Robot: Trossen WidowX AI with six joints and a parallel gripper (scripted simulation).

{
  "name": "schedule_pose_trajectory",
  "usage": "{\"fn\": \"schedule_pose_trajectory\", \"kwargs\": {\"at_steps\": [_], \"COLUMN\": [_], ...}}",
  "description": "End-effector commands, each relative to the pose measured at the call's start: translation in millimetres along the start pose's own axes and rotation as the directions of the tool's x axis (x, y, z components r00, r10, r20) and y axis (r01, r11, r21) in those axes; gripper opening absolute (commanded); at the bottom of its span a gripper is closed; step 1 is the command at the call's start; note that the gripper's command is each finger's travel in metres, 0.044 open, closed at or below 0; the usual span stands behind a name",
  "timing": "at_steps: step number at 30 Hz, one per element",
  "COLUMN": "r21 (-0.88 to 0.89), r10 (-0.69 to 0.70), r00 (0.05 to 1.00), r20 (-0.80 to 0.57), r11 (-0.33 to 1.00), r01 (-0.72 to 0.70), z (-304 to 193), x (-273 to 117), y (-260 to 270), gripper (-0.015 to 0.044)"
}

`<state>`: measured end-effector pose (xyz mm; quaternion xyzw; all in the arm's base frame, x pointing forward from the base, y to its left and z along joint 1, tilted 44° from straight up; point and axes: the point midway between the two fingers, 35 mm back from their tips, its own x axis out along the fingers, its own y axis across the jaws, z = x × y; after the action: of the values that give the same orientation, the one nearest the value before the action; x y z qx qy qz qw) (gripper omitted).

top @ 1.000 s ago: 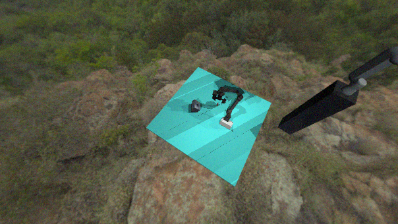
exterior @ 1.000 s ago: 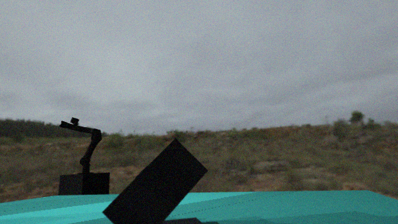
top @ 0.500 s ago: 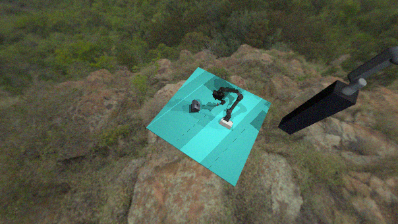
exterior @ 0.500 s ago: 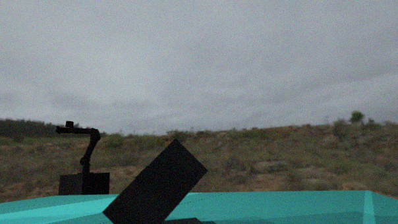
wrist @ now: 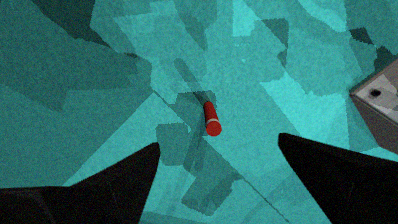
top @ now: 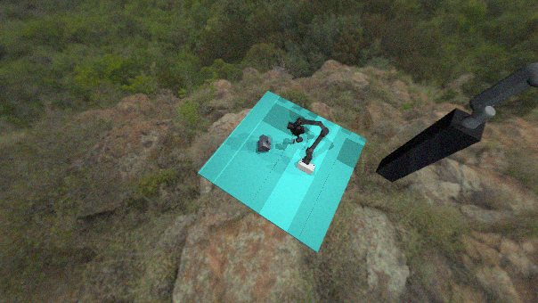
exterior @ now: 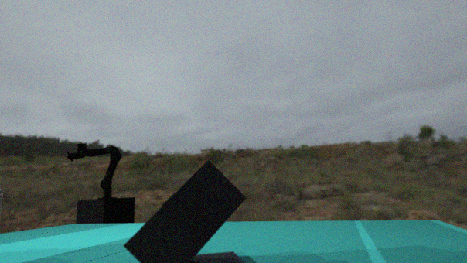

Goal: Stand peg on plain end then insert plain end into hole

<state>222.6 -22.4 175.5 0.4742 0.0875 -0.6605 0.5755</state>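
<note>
1. The red peg (top: 294,141) (wrist: 213,120) stands upright on the table (top: 285,209) (exterior: 309,240) (wrist: 120,115), its white band near the upper end; its plain end is down.
2. The gripper (top: 297,133) (exterior: 70,155) (wrist: 218,143) is wide open, with nothing between its fingers. In the wrist view, the peg appears beyond the fingertips, between their two outlines.
3. The arm (top: 325,131) (exterior: 114,156) bends over from its base (top: 305,167) (exterior: 121,210), which sits on the table's far side in the exterior view.
4. The dark sloped panel (top: 264,143) (exterior: 185,213) sits apart from the peg, tilted; its hole cannot be made out in the top or exterior view.
5. Partly visible at the wrist view's right edge is a pale-topped block (wrist: 382,100) with a dark round spot.
6. Beyond the table are rocks (top: 240,263) and scrub (top: 134,58) (exterior: 290,166).
</note>
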Motion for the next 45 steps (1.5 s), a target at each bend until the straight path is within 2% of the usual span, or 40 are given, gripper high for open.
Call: {"fn": "schedule_pose_trajectory", "kwargs": {"at_steps": [1,17,45], "r21": [0.086,0.46,0.464], "r10": [0.006,0.006,0.005], "r00": [1.0,1.0,1.0], "r20": [0.0,0.0,-0.003], "r11": [0.996,0.888,0.886], "r01": [-0.006,-0.005,-0.003], "z": [1,1,-1], "x": [0,3,39], "y": [1,1,2], "gripper": [0.044,0.044,0.044]}}
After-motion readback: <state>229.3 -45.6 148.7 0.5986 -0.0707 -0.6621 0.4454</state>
